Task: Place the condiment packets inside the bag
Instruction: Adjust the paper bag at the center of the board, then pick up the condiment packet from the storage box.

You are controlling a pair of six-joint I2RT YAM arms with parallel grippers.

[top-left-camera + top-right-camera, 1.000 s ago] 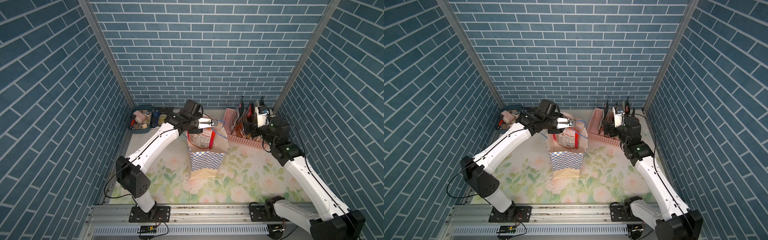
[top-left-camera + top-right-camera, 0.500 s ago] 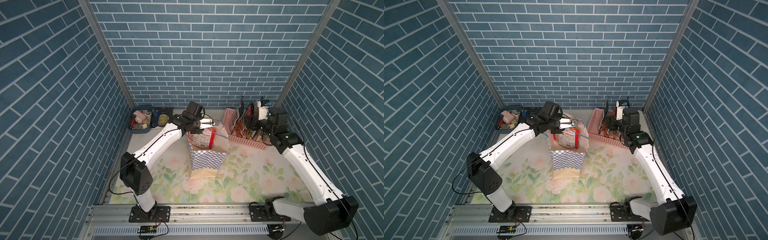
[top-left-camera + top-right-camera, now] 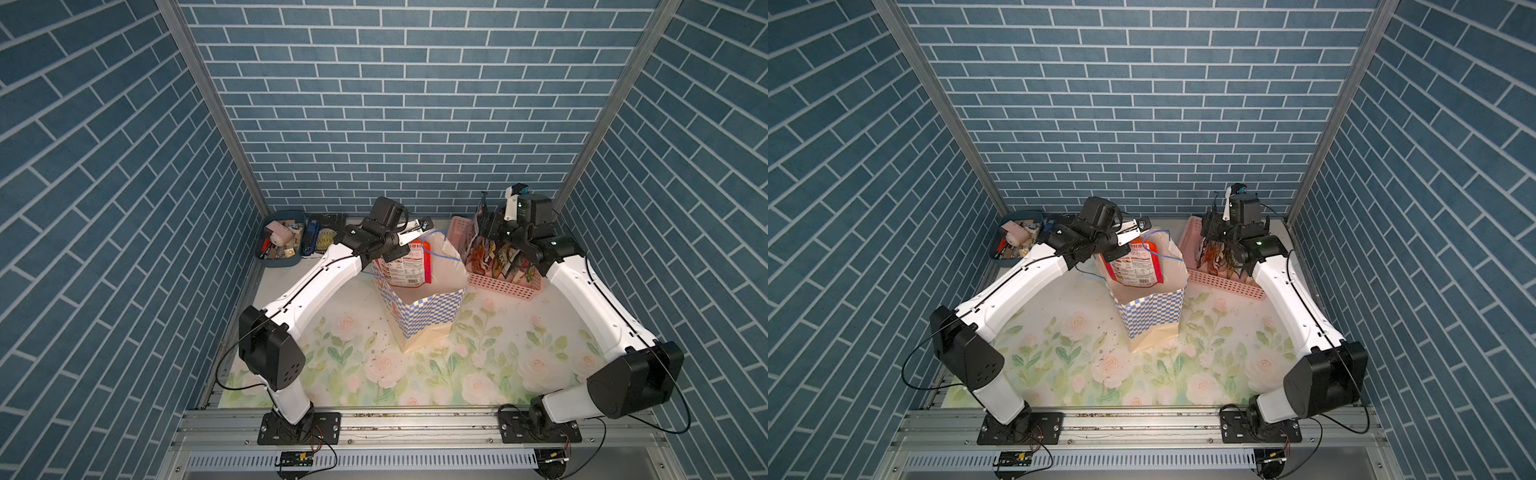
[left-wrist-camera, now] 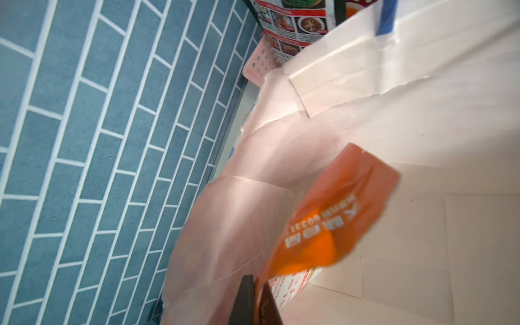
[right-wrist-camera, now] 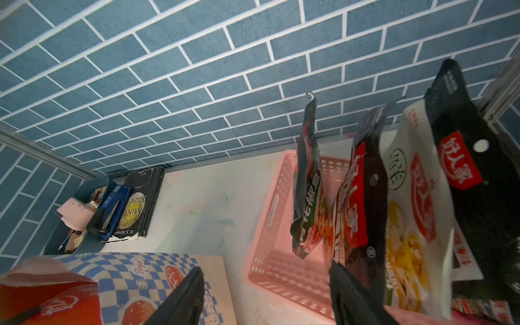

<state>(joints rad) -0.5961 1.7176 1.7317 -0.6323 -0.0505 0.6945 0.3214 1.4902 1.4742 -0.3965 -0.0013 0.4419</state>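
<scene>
Bag (image 3: 428, 307): upright at mid-desk (image 3: 340, 365), mouth open. Contents: one orange packet (image 3: 405, 266), standing on end and leaning, its top above the rim.

Left gripper (image 4: 256, 281): over the bag mouth, at that packet's top edge. Fingers pressed together. I cannot tell whether they nip the foil.

Pink basket (image 3: 500, 287): just beside the bag. I count at least four remaining packets (image 5: 408, 225) standing inside, black and white.

Right gripper (image 5: 264, 267): at the basket, fingers spread, holding nothing.

Blue tray (image 3: 277, 261): far corner, small oddments inside.
</scene>
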